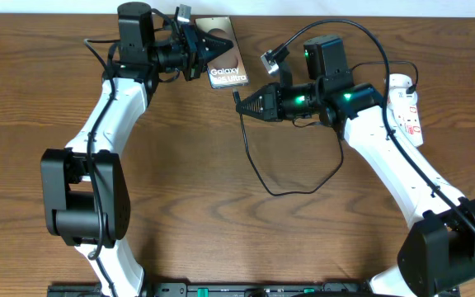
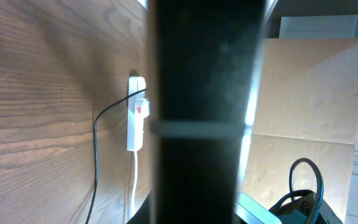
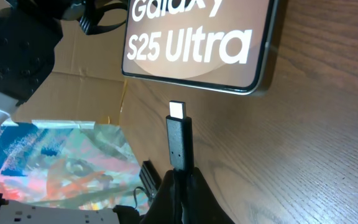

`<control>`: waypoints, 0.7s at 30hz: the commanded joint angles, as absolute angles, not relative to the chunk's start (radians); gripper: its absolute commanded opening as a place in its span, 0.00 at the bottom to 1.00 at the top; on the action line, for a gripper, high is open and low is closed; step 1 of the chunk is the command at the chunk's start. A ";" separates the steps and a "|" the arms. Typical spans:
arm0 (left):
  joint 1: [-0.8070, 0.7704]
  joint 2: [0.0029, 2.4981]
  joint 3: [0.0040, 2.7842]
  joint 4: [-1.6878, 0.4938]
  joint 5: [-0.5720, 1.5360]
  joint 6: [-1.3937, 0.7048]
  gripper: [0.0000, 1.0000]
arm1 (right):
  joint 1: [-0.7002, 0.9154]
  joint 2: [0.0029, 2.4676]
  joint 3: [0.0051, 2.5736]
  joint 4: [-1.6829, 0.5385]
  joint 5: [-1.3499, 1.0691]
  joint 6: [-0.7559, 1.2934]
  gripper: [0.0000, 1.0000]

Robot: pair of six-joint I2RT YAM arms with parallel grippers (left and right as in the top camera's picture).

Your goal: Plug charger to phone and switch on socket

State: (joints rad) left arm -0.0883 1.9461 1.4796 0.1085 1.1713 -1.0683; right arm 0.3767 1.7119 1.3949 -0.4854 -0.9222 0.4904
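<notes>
Pinching charger [image 3: 179,142], right hand [image 3: 178,179]; tip beside phone [image 3: 197,40].

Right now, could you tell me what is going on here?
The right claw grips the thin black charger cable by its plug tip, aimed at the edge of the dark-brown rectangular phone but not yet in it. The left claw sits at the phone's far end. The white power strip lies apart.

Wood table [image 1: 221,239]: phone [image 1: 228,70], socket [image 1: 409,103], charger [image 1: 268,191] loop.
</notes>
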 commanded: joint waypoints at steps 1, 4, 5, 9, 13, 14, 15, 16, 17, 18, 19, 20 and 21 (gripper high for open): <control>-0.096 1.946 1.499 0.117 1.181 -1.048 0.07 | 0.396 1.734 1.393 -0.483 -0.926 0.502 0.01; -0.102 1.946 1.499 0.116 1.177 -1.048 0.07 | 0.401 1.741 1.393 -0.478 -0.926 0.509 0.01; -0.103 1.946 1.499 0.117 1.177 -1.048 0.07 | 0.401 1.741 1.393 -0.478 -0.925 0.510 0.01; -0.104 1.946 1.499 0.116 1.177 -1.039 0.07 | 0.401 1.741 1.393 -0.469 -0.926 0.512 0.01; -0.102 1.946 1.499 0.116 1.168 -1.027 0.07 | 0.399 1.741 1.393 -0.467 -0.932 0.511 0.01; -0.101 1.946 1.499 0.116 1.163 -1.025 0.07 | 0.398 1.741 1.393 -0.466 -0.939 0.511 0.01; -0.100 1.946 1.499 0.116 1.158 -1.025 0.07 | 0.396 1.741 1.393 -0.466 -0.947 0.510 0.01; -0.098 1.946 1.499 0.117 1.157 -1.025 0.08 | 0.395 1.741 1.393 -0.467 -0.954 0.507 0.01; -0.096 1.946 1.499 0.116 1.157 -1.025 0.07 | 0.393 1.741 1.393 -0.467 -0.962 0.497 0.01; -0.095 1.946 1.499 0.116 1.157 -1.025 0.07 | 0.392 1.741 1.393 -0.467 -0.974 0.488 0.01; -0.092 1.946 1.499 0.116 1.158 -1.025 0.07 | 0.391 1.741 1.393 -0.467 -0.978 0.481 0.01; -0.090 1.946 1.499 0.116 1.157 -1.025 0.07 | 0.390 1.741 1.393 -0.468 -0.979 0.481 0.01; -0.088 1.946 1.499 0.116 1.157 -1.025 0.07 | 0.390 1.741 1.393 -0.471 -0.979 0.479 0.01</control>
